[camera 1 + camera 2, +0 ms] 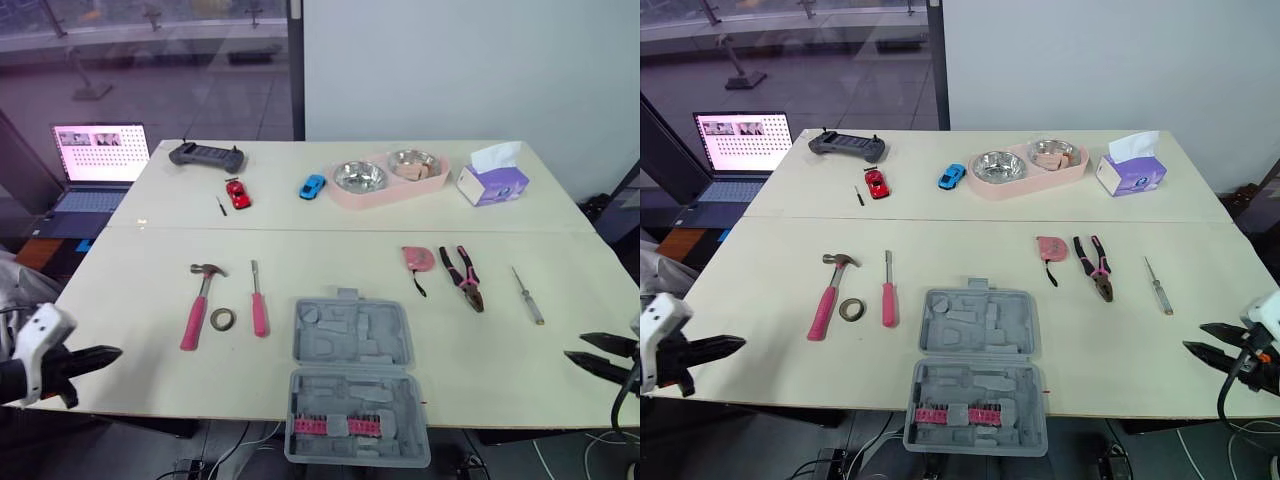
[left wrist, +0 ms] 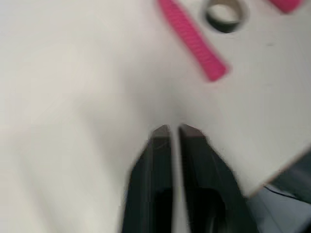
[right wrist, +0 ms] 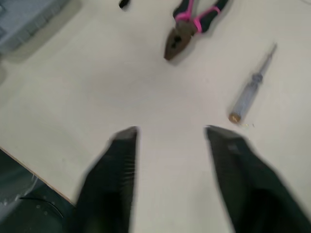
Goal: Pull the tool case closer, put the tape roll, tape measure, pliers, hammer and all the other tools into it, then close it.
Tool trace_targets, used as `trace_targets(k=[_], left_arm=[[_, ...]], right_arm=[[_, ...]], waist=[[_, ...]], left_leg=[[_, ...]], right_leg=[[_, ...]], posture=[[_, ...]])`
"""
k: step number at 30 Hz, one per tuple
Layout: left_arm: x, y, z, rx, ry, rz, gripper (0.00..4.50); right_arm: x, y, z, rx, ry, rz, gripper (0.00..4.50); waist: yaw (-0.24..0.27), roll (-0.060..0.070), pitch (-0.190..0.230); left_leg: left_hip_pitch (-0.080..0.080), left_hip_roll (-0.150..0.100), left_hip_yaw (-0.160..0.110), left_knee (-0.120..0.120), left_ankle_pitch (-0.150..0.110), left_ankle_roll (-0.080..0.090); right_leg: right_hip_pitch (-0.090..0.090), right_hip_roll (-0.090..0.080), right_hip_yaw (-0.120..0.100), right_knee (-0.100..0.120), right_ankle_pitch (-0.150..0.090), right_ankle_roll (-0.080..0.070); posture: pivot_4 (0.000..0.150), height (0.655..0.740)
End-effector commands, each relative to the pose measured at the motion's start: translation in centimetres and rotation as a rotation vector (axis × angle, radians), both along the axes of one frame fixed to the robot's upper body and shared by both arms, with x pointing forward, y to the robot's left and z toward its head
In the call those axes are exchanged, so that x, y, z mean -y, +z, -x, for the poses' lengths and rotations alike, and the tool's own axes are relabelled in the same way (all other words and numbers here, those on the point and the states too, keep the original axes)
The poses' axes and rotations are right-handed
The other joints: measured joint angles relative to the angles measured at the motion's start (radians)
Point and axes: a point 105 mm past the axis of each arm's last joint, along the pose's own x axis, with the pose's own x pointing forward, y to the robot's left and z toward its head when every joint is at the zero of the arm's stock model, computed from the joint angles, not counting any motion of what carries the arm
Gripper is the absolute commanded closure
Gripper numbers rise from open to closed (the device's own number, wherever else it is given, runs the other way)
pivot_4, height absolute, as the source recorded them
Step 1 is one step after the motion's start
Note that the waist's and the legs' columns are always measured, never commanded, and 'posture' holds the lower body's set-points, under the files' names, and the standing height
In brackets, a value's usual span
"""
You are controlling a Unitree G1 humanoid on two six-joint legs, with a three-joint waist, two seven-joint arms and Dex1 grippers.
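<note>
While the tool case (image 1: 350, 395) is found open and flat at the near edge of the tabletop (image 1: 130, 300), between the left tool (image 1: 112, 354) and the right tool (image 1: 585, 349), no loose item has yet been placed in it. The pull toward the robot is judged done or scarcely needed, since the near half appears to overhang the edge; loading and closing are left. The case is of grey moulded plastic, both halves recessed with shaped pockets, and a row of pink bits (image 1: 335, 426) is seated in the near half. Ahead of the left tool and inward of it are laid the hammer (image 1: 200, 300), with ribbed pink grip and bright metal head, the tape roll (image 1: 223, 319), a small dark ring lying flat, and a pink-handled screwdriver (image 1: 258, 302). Ahead of the right tool and inward of it are laid the tape measure (image 1: 418, 258), a rounded pink housing with a black strap, the pliers (image 1: 463, 278), with black-and-pink handles and a dull steel nose, and, nearest that tool, a slim screwdriver (image 1: 527, 296) with a clear handle. The left tool is seen empty over bare tabletop, its fingers drawn together to a thin slit; the right tool is seen empty, its fingers spread wide. The flat-lying tape roll is judged the hardest item to lift.
</note>
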Motion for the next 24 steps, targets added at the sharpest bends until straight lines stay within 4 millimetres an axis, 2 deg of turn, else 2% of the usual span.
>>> trace_targets(k=[1,2,5,13,16,20,22,24], left_arm=[[-1.8,0.9,0.2,0.047,0.068,-0.022,2.14],[-1.9,0.9,0.3,0.047,0.066,-0.018,1.62],[-1.8,0.8,0.5,0.041,0.054,-0.018,0.08],[-1.1,0.7,0.0,0.045,0.026,-0.011,0.03],[-0.7,0.7,-0.2,0.046,0.013,-0.008,0.03],[1.3,0.7,-0.9,0.043,-0.050,0.026,0.03],[3.5,0.7,-1.5,0.025,-0.112,0.070,0.03],[5.7,0.8,-2.4,0.040,-0.198,0.065,0.03]], right_arm=[[1.9,0.3,0.6,0.045,-0.062,0.051,0.13],[2.1,0.3,0.7,0.048,-0.065,0.056,0.00],[2.3,0.4,0.8,0.056,-0.067,0.051,0.00],[2.0,0.2,0.5,0.056,-0.062,0.052,0.00],[0.9,0.6,0.0,0.067,-0.029,0.046,0.00],[-3.1,2.9,-1.8,0.132,0.079,-0.006,0.00],[-6.6,4.1,-3.2,0.163,0.183,-0.033,0.00],[-9.8,4.4,-3.8,0.157,0.287,-0.051,0.00]], waist=[[-0.001,0.000,0.000],[-0.002,0.000,0.000],[-0.003,0.000,-0.001],[-0.002,0.001,-0.001],[-0.002,0.001,-0.001],[-0.004,0.002,-0.001],[-0.004,0.002,-0.001],[-0.003,0.002,-0.001]], left_leg=[[0.000,0.000,0.000,-0.001,0.000,0.000],[0.000,0.000,0.001,-0.003,0.000,0.000],[0.002,0.000,0.002,-0.009,0.001,0.001],[0.002,0.002,0.002,-0.011,0.001,0.000],[0.003,0.002,0.003,-0.010,0.001,0.000],[0.003,0.002,0.003,-0.010,0.001,0.000],[0.003,0.002,0.003,-0.010,0.002,0.000],[0.003,0.003,0.002,-0.010,0.002,0.001]], right_leg=[[-0.001,0.000,0.000,0.000,0.000,0.000],[-0.002,0.000,0.001,0.000,0.000,0.000],[-0.003,0.000,0.001,0.000,0.001,0.002],[-0.003,0.001,0.001,0.000,0.001,0.002],[-0.003,0.001,0.002,0.000,0.001,0.001],[-0.003,0.001,0.002,0.001,0.001,0.002],[-0.001,0.002,0.003,0.001,0.002,0.002],[-0.001,0.002,0.003,0.001,0.002,0.001]], posture=[[0.150,0.7400],[0.150,0.7400],[0.150,0.7400],[0.150,0.7400],[0.150,0.7400],[0.150,0.7400],[0.150,0.7400],[0.150,0.7400]])
